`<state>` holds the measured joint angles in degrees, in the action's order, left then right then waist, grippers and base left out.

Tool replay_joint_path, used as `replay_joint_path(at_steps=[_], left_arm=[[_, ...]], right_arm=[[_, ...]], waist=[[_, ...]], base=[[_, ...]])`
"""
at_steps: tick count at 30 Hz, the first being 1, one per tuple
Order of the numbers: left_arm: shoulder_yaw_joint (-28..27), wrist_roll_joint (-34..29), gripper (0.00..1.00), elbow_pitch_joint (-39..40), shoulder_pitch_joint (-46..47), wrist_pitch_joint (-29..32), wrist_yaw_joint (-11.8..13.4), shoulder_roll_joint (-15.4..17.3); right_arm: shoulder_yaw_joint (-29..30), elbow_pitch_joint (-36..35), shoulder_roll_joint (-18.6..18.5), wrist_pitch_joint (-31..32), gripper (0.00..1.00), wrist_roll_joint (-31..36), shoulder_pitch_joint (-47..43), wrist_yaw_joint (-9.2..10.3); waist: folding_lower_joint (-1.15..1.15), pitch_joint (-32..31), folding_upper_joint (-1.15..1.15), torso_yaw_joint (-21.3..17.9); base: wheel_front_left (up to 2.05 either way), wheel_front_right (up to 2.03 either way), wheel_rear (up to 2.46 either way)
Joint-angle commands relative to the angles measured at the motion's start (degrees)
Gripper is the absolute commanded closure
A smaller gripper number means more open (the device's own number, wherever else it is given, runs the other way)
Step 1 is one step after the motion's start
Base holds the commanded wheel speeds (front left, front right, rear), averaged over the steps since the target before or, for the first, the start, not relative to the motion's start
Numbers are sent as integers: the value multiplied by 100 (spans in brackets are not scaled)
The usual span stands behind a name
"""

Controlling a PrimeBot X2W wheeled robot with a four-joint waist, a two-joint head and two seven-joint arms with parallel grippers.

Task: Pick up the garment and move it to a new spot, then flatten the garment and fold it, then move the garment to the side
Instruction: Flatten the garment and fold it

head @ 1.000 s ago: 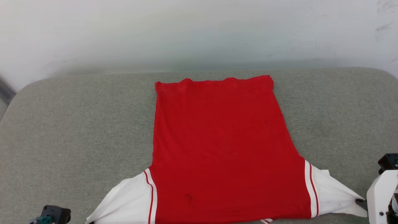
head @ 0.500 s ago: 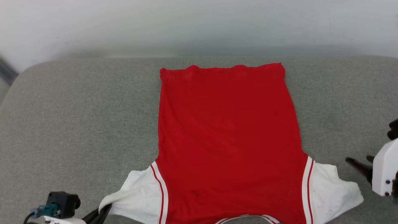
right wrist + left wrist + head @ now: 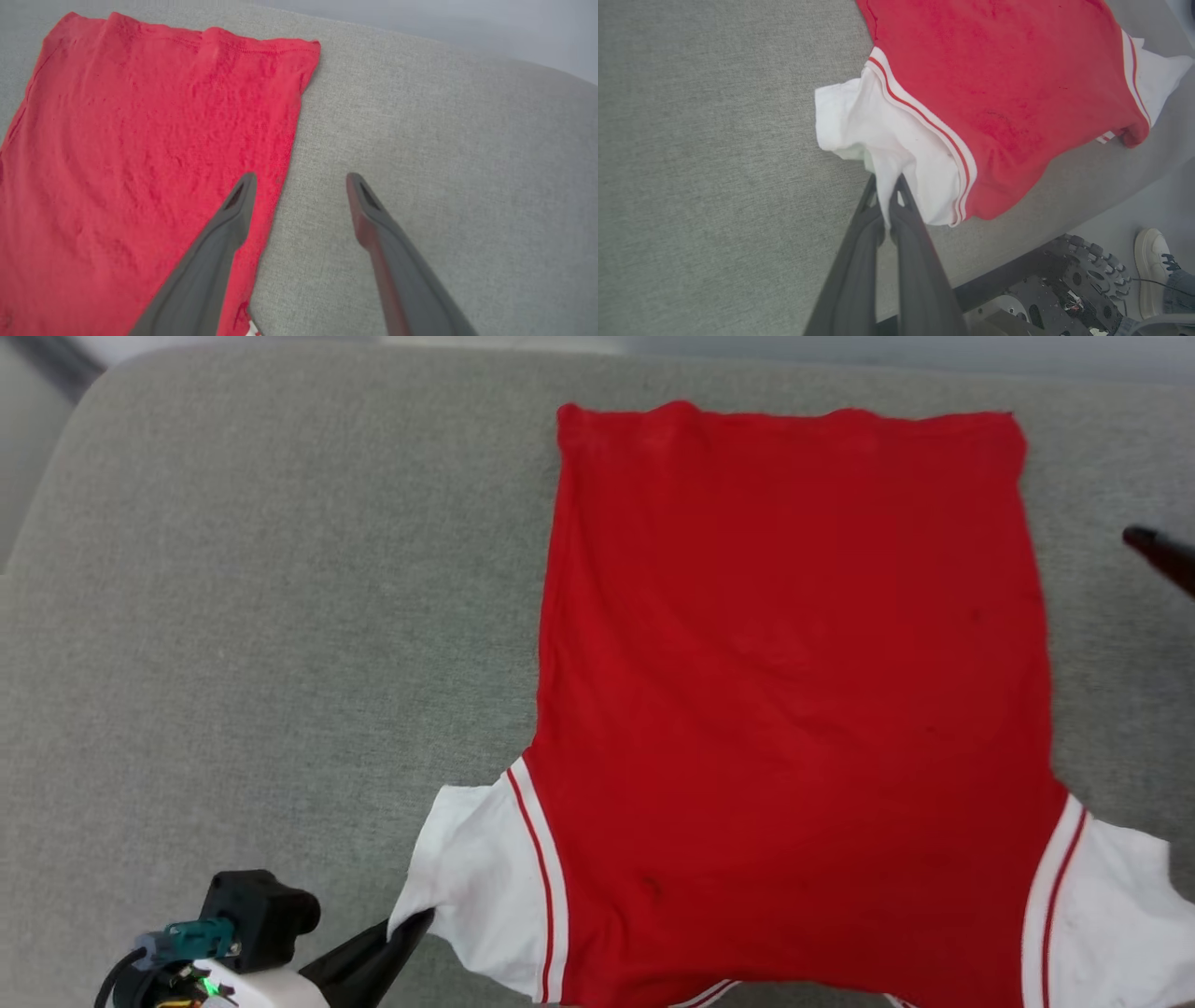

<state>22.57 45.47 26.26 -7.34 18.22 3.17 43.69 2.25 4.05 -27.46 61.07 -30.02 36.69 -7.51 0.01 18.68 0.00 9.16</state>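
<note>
The red shirt (image 3: pixel 794 663) lies flat on the gray cushion (image 3: pixel 233 616). The left gripper (image 3: pixel 887 182) pinches its white sleeve (image 3: pixel 873 121), and the right gripper (image 3: pixel 301 179) hangs wide apart and empty by the shirt's edge. It looks soft and floppy, so corners seem best to grab.

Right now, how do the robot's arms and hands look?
The left hand and the right hand each have two long, dark grey, tapering fingers with a slot near each tip. The left wrist has a white shell, a black block, a teal plug and a black cable.
</note>
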Motion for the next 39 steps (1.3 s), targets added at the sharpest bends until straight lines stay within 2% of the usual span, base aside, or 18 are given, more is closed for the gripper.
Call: replay_joint_path(at_steps=[1,7,14,22,29,30,31,39], left_arm=[[33,-43,100,128,139,19,-26,-38],[202,-174,100,447,478,63,-154,-155],[446,-291,100,499,818,12,-333,-406],[629,-337,100,242,1043,-143,-511,-635],[655,-323,100,52,1096,-228,-558,-690],[653,-323,100,31,1107,-237,-564,-688],[651,-323,100,17,1122,-235,-571,-687],[584,-308,100,-112,1111,-278,-523,-644]], right_arm=[[18,128,-51,157,0,99,367,4],[40,679,-240,959,0,617,1549,4],[198,1168,-300,1201,0,1314,2425,4],[558,1660,-193,830,0,1933,2510,4],[721,1928,-36,1087,0,2030,2162,3],[730,1935,-11,1168,62,2018,2105,3],[730,1908,2,1202,100,2001,2063,4],[872,1824,58,1227,100,1927,1711,4]], waist=[[-1,566,0,514],[-1,1152,0,1021],[-1,1598,0,1485],[-1,1807,0,1760],[-1,1877,0,1813],[-1,1875,0,1807],[-1,1871,0,1800],[-1,1549,0,1564]], base=[[0,0,0],[0,0,0],[0,0,0],[0,0,0],[0,0,0],[0,0,0],[0,0,0],[0,0,0]])
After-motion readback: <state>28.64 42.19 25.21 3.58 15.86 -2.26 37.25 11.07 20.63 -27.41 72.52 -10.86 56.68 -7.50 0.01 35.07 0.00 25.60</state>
